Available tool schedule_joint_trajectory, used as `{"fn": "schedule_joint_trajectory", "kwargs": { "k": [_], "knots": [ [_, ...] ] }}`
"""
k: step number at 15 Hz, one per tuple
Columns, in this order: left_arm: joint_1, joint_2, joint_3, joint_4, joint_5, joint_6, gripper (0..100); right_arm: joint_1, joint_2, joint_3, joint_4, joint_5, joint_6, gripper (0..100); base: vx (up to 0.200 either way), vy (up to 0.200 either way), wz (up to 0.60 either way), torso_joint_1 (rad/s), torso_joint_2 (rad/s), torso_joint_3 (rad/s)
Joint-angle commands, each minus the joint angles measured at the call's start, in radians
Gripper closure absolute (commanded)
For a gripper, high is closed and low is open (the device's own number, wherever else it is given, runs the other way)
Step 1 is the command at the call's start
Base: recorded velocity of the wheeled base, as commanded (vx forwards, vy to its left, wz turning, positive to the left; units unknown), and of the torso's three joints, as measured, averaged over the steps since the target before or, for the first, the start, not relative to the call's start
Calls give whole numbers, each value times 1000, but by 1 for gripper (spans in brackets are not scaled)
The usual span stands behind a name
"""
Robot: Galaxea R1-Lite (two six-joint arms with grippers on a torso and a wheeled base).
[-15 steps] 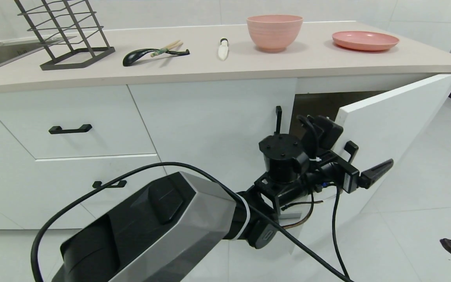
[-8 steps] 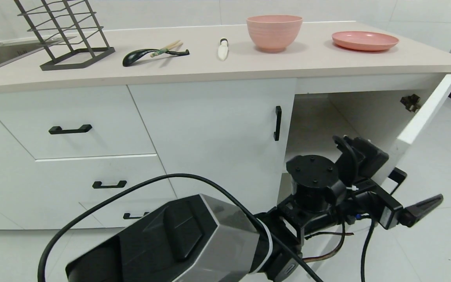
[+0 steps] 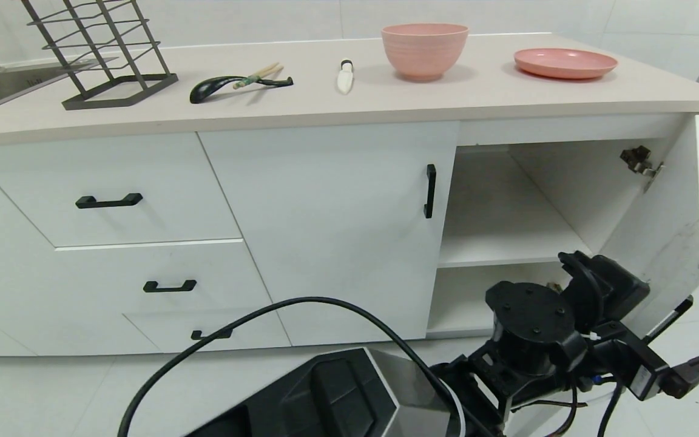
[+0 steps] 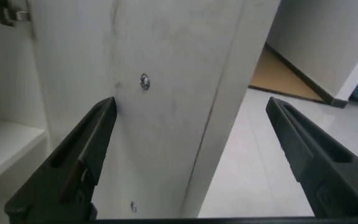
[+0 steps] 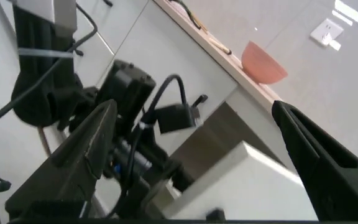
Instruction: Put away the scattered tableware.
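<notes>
Tableware all sits on the countertop (image 3: 446, 100): pink bowl (image 3: 425, 50) upright, pink plate (image 3: 565, 62) toward the right end, well apart from the bowl, black spoon (image 3: 213, 88) with chopsticks (image 3: 257, 75) lying across its handle, and a small white utensil (image 3: 345, 77) between spoon and bowl. None of it is in a gripper or in storage, so nothing looks put away. Below the counter's right end the cabinet door (image 3: 677, 230) stands wide open, showing a bare shelf (image 3: 501, 240). That reads as prep nearly done and every pick-and-place left. Left gripper (image 4: 191, 106) is low by the door, fingers spread wide with the door's free edge between them, not clamped on it. Right gripper (image 5: 192, 107) is also spread apart and holds nothing; from its wrist camera the bowl shows far off on the counter. Wire rack (image 3: 104, 54) and sink (image 3: 3, 82) are at the counter's left end, near the spoon side. Drawers left of the cabinet are shut. Judged progress: early, with the first item yet to be grasped.
</notes>
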Motion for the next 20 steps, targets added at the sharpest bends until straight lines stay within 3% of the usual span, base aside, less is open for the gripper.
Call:
{"fn": "schedule_joint_trajectory", "kwargs": {
  "k": [1, 5, 8, 10, 11, 13, 14, 16, 17, 20],
  "knots": [
    [-42, 66, -75, -3, 20, -20, 0, 13, -20, -29, -4, 1, -1, 0, 0, 0, 0, 0, 0, 0],
    [-149, 214, -280, 40, 34, -49, 0, 11, -34, -283, -4, -9, 4, 0, 0, 0, 0, 0, 0, 0],
    [-224, 274, -280, -44, -25, -49, 0, 10, -39, -360, -2, -35, 4, 0, 0, 0, 0, 0, 0, 0],
    [-207, 267, -280, -109, -25, -51, 0, 8, -59, -357, -1, -35, 2, 0, 0, 0, 0, 0, 0, 0],
    [-157, 226, -265, -136, -26, -51, 0, 10, -70, -351, -1, -35, 1, 0, 0, 0, 0, 0, 0, 0],
    [-100, 131, -90, -189, -31, -51, 0, 13, -71, -328, -1, -35, 2, 0, 0, 0, 0, 0, 0, 0],
    [-56, 22, 154, -267, -34, -51, 0, 22, -70, -279, -1, -35, 2, 0, 0, 0, 0, 0, 0, 0],
    [-5, -98, 447, -379, -34, -51, 0, 40, -66, -208, 2, -35, 2, 0, 0, 0, 0, 0, 0, 0],
    [59, -199, 687, -468, -32, -43, 0, 48, -62, -159, 2, -35, -1, 0, 0, 0, 0, 0, 0, 0],
    [224, -543, 1099, -468, -35, -23, 0, 62, -40, -85, 4, -50, -2, 0, 0, 0, 0, 0, 0, 0]
  ]
}}
